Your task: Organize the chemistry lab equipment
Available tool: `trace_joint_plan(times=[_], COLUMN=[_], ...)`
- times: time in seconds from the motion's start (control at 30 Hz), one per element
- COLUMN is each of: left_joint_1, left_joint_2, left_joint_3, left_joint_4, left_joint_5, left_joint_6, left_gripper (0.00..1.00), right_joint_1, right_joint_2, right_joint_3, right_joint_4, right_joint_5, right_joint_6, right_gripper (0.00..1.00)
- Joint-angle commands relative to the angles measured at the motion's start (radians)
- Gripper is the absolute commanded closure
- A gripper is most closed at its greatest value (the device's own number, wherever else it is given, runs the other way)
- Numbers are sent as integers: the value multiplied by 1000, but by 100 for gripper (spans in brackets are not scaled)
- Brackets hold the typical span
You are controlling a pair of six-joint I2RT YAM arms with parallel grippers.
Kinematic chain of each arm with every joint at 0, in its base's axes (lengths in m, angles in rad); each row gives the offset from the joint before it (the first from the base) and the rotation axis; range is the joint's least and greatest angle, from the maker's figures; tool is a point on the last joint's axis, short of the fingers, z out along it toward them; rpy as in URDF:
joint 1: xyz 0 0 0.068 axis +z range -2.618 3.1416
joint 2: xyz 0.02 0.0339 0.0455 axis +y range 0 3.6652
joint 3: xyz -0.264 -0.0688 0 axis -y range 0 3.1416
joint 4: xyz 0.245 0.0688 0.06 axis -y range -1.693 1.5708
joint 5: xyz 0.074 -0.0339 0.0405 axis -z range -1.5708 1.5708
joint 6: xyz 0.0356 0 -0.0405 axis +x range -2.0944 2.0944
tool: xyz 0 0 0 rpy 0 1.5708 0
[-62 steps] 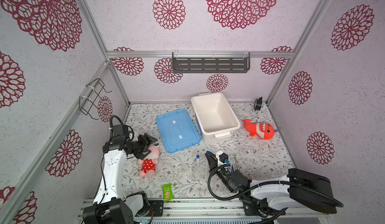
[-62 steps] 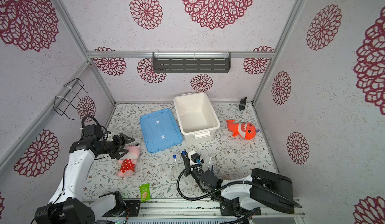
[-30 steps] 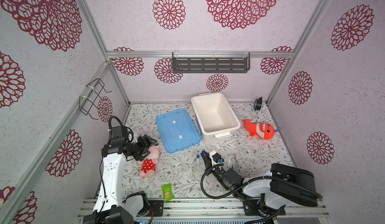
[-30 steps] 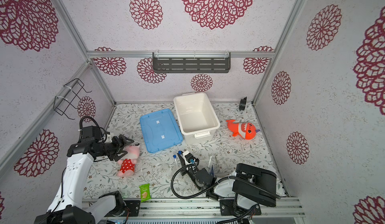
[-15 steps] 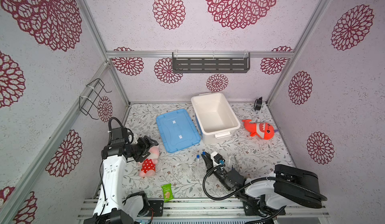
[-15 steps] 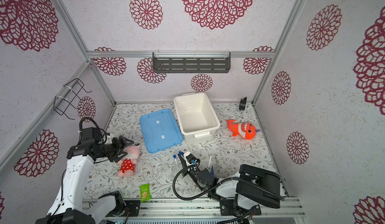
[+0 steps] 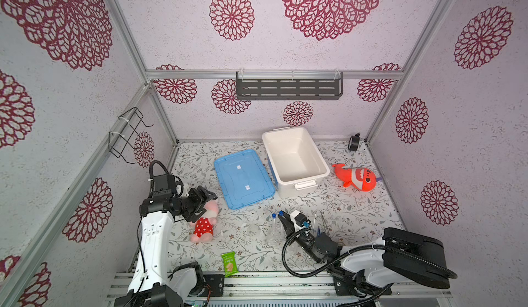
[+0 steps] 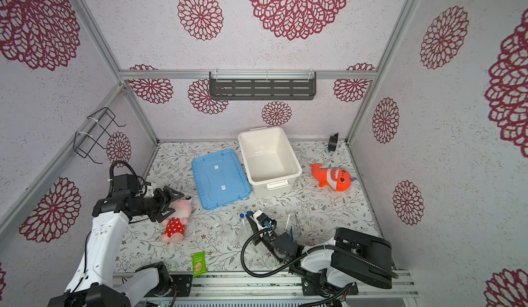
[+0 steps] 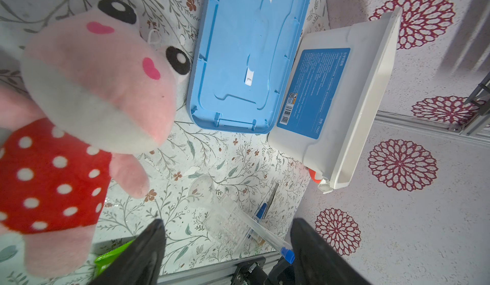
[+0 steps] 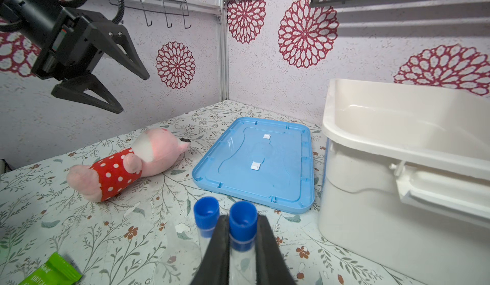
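Gripping one clear blue-capped tube at its capped end, the right tool is sitting low over the floral bench. The second blue-capped tube is standing just beside it, in front of the blue lid. The left tool is hanging wide open and empty above the pink plush toy.
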Motion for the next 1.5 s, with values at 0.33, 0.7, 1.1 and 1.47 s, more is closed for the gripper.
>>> trace_joint_plan(times=[0.33, 0.7, 1.1, 1.47], left_joint_1=[-4, -5, -7, -322], left_joint_2=[23, 33, 16, 10], left_joint_3=[-19, -22, -5, 148], left_joint_4=[56, 66, 70, 149], left_joint_5=[4, 6, 47, -112], left_joint_6=[3, 5, 4, 107], left_gripper=[22, 22, 22, 24], right_joint_1=[-2, -4, -30, -296], right_joint_2=[-138, -188, -566, -385], right_joint_3=[-53, -51, 256, 725], right_joint_4=[-105, -172, -1003, -1793], right_joint_5=[-40, -63, -97, -596], right_joint_6=[49, 53, 246, 500], right_gripper=[75, 71, 44, 50])
